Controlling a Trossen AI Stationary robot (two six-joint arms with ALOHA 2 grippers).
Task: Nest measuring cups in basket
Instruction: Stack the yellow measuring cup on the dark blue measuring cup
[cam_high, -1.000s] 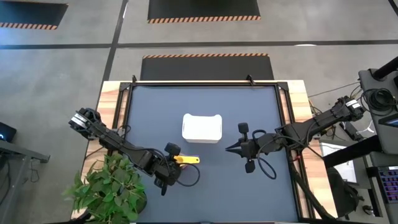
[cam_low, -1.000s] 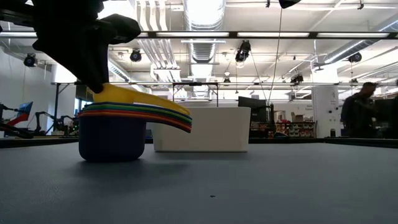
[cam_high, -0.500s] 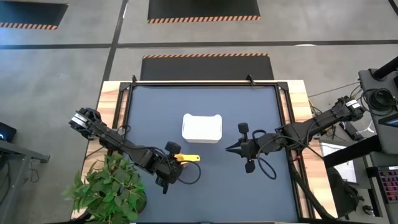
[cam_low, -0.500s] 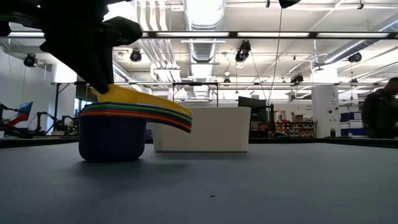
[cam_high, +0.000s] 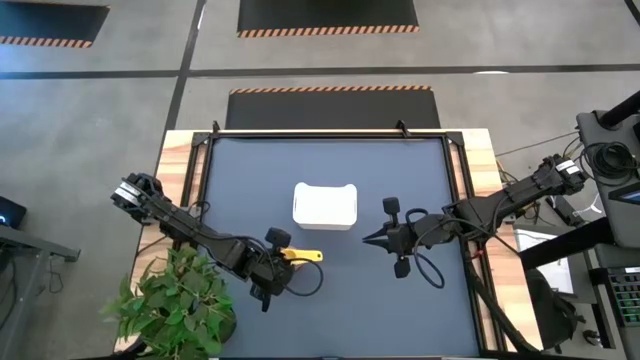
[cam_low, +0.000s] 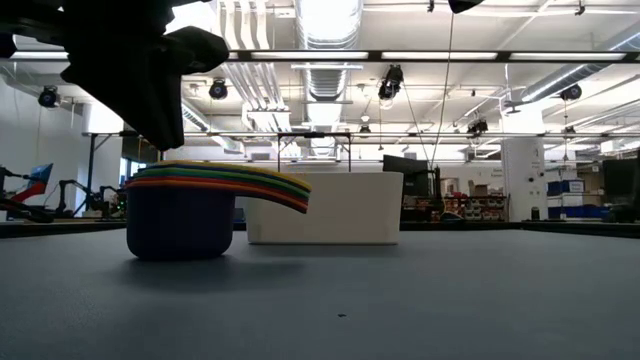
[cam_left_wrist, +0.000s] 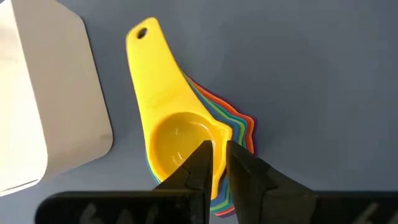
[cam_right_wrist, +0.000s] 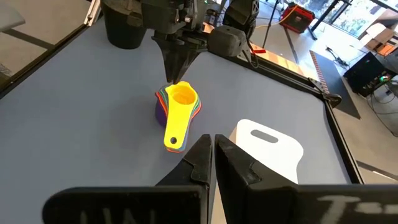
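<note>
Dark blue matting (cam_high: 400, 180) covers the table, and an open workshop with ceiling lights is seen beyond it in the low view. Seven small plastic measuring cups (cam_low: 200, 205) are stacked one inside another on the mat, the yellow one (cam_left_wrist: 168, 118) uppermost and a dark blue one (cam_low: 180, 225) at the bottom, with the handles fanned out towards the white rectangular low-walled basket (cam_high: 325, 205). The stack stands on the mat outside the basket, nearer the front edge and a little to the left of it. The left gripper (cam_left_wrist: 216, 163) is positioned directly over the rim of the yellow cup, its fingers parted only by a narrow gap, and nothing is seen to be clamped between them. The right gripper (cam_high: 367, 238) is held over the mat to the right of the basket, fingers pressed together and empty.
</note>
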